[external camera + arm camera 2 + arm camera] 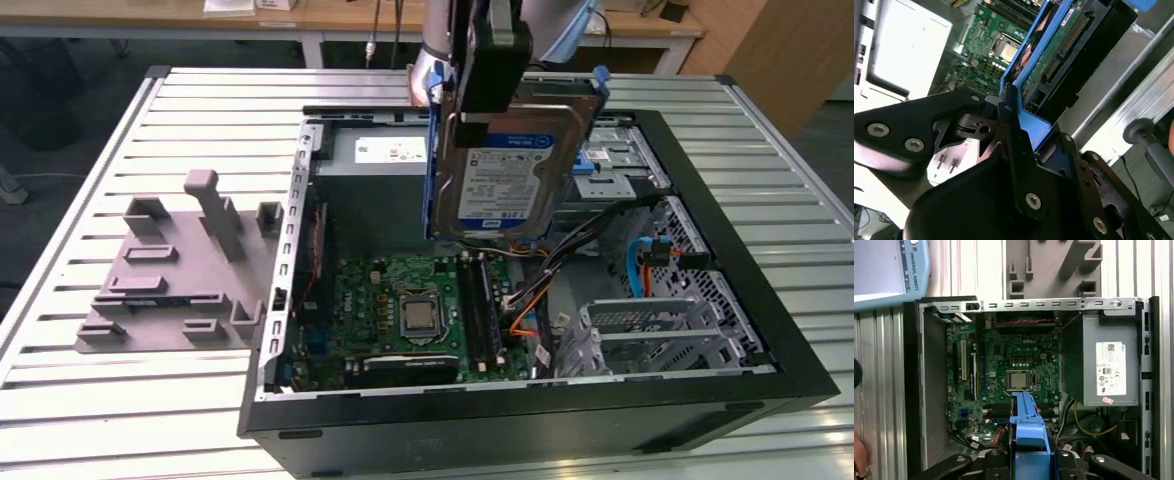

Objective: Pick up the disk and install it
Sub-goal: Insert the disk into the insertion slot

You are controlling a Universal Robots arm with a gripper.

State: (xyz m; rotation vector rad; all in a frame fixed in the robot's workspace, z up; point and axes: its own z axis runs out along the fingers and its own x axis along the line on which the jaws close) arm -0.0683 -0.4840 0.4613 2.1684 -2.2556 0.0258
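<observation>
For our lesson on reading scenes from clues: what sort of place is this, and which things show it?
Probably a robotics lab or test workshop: an open computer case lies on a slatted metal table, the gripper holds the disk above it, and a grey plastic fixture sits beside the case.

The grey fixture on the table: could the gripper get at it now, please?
Probably not to grasp it: the gripper is shut on the disk, though nothing stands over the grey fixture.
</observation>
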